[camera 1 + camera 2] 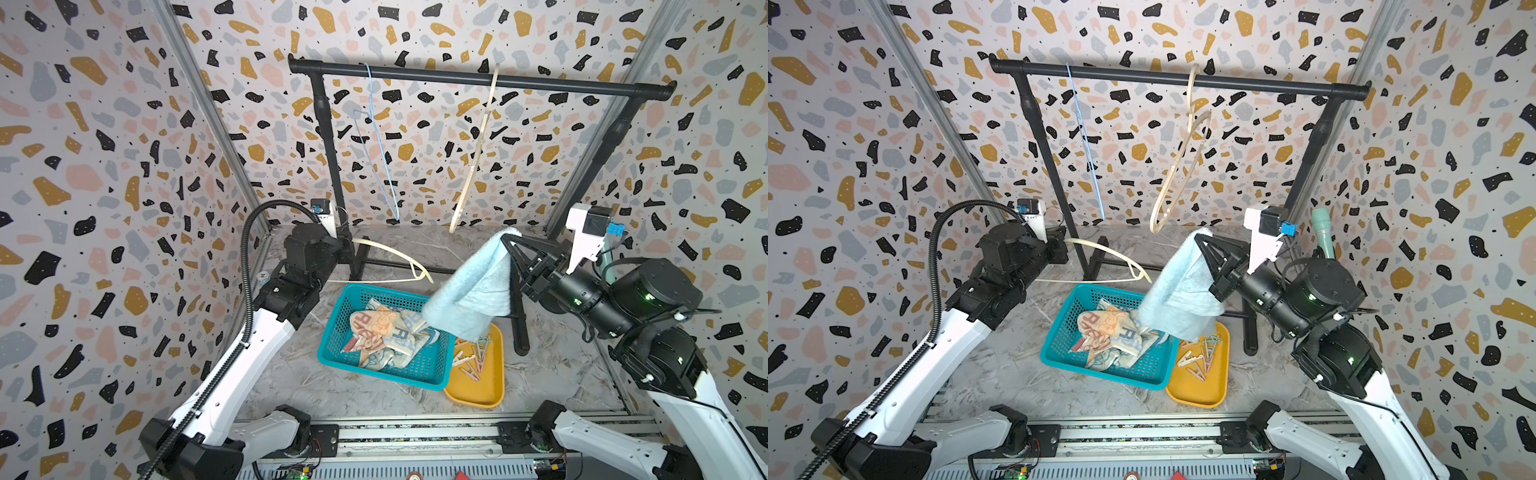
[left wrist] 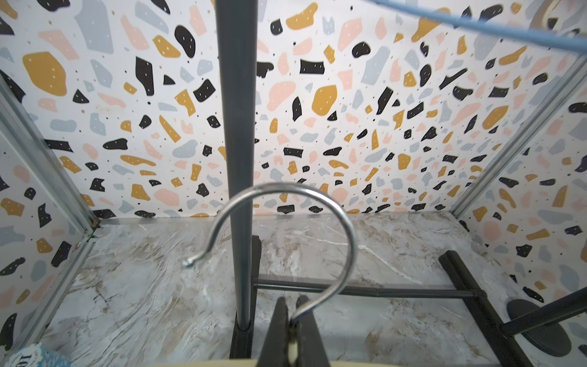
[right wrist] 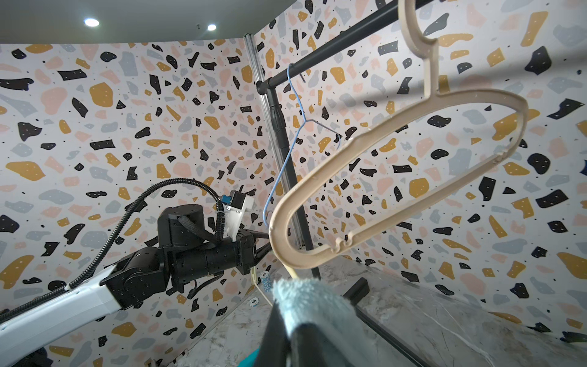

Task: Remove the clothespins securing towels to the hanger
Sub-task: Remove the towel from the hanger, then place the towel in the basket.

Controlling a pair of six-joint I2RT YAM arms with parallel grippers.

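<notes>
In both top views the right gripper (image 1: 505, 239) pinches the light-blue towel (image 1: 469, 291), which hangs over the right edge of the teal basket (image 1: 330, 332). The clothespins (image 1: 471, 357) lie in the yellow tray (image 1: 478, 392) near the table's (image 1: 291, 386) front edge.

In the left wrist view the left gripper (image 2: 293, 330) is clamped on the metal hook (image 2: 286, 185) of the cream hanger (image 2: 209, 364).

In the right wrist view the towel drapes over pressed-together jaws.

1. Three hangers: a blue wire hanger (image 1: 380, 145), a cream plastic hanger (image 3: 278, 228) and a cream hanger with a metal hook (image 2: 279, 186).
2. Three towels: a light-blue towel (image 1: 469, 291), a striped towel (image 1: 368, 328) and a cream printed towel (image 1: 395, 355).
3. One teal basket (image 1: 336, 328).
4. One yellow tray (image 1: 478, 390).
5. About seven clothespins (image 1: 1200, 357); they overlap, so the exact count is unclear.
6. One black rack (image 1: 478, 79).
</notes>
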